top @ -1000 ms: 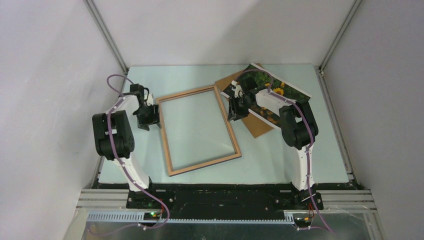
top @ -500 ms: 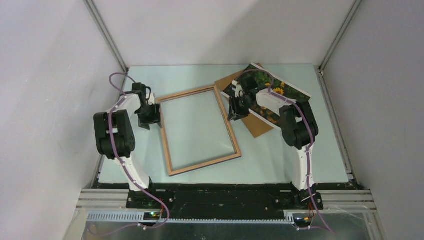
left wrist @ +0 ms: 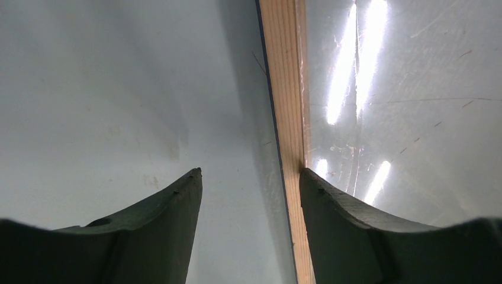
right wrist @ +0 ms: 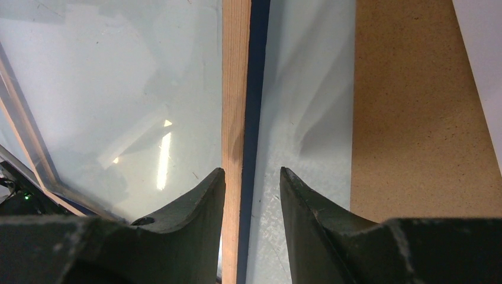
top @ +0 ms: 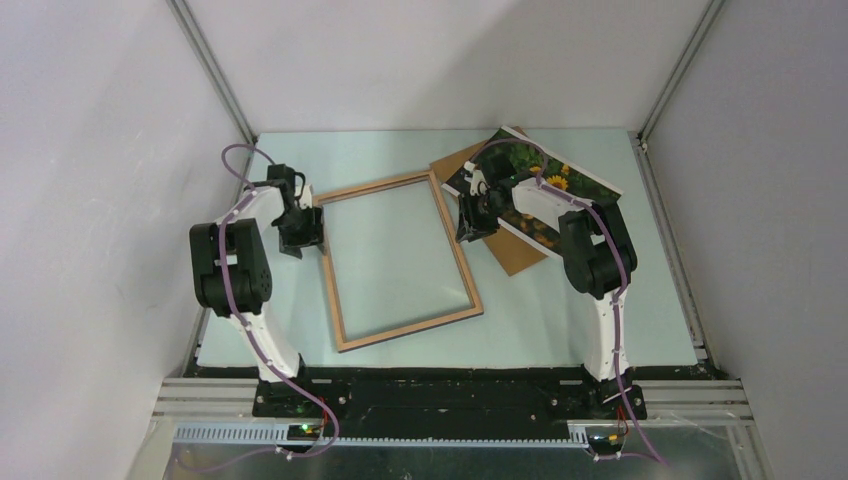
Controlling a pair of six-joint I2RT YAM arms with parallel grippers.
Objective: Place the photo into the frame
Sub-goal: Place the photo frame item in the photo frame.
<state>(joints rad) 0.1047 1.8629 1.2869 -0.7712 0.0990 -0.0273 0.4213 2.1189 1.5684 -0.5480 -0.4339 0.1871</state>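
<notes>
White walls, pale green tabletop

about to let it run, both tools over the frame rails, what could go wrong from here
The left tool sits off-centre over the frame rail, so closing may shove the frame sideways. The right tool straddles the opposite rail near the backing board; a skewed lift could knock board and photo.

Bright, even light; glare streaks cross the frame beyond the left gripper, whose near fingers blur.
</notes>
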